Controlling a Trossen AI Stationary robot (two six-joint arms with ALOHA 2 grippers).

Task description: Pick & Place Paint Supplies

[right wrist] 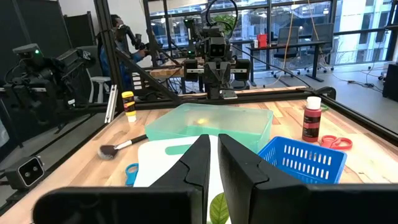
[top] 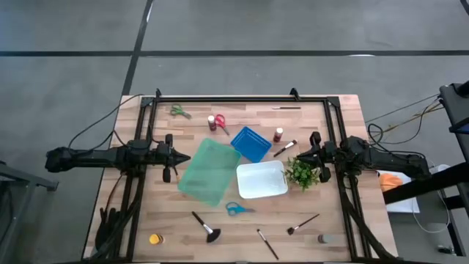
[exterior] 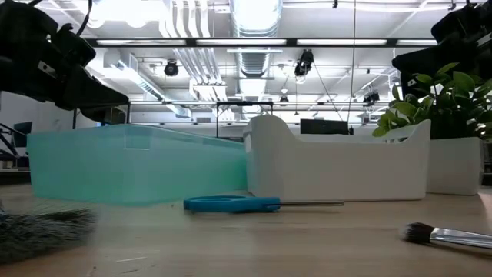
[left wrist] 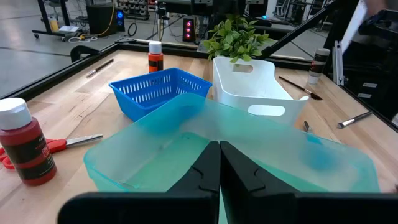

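A fan brush (exterior: 42, 225), blue-handled scissors (exterior: 231, 203) and a second brush (exterior: 450, 236) are found nearest the low camera, before a teal bin (top: 208, 171) and white bin (top: 261, 180) at table centre. Red scissors (top: 220, 121), a red paint bottle (top: 212, 122) and green scissors (top: 179, 111) are placed toward 11 o'clock, a yellow bottle (top: 154, 239) at 7. The left gripper (top: 185, 158) at 9 and right gripper (top: 296, 156) at 3, above the plant (top: 302, 174), are held pressed together, empty.

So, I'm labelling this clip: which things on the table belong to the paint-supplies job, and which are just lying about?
Belong to the job:
- brushes
- red paint bottle
- yellow bottle
- blue scissors
- red scissors
- green scissors
- teal bin, white bin, blue basket, probably the containers

Just lying about:
- leafy plant
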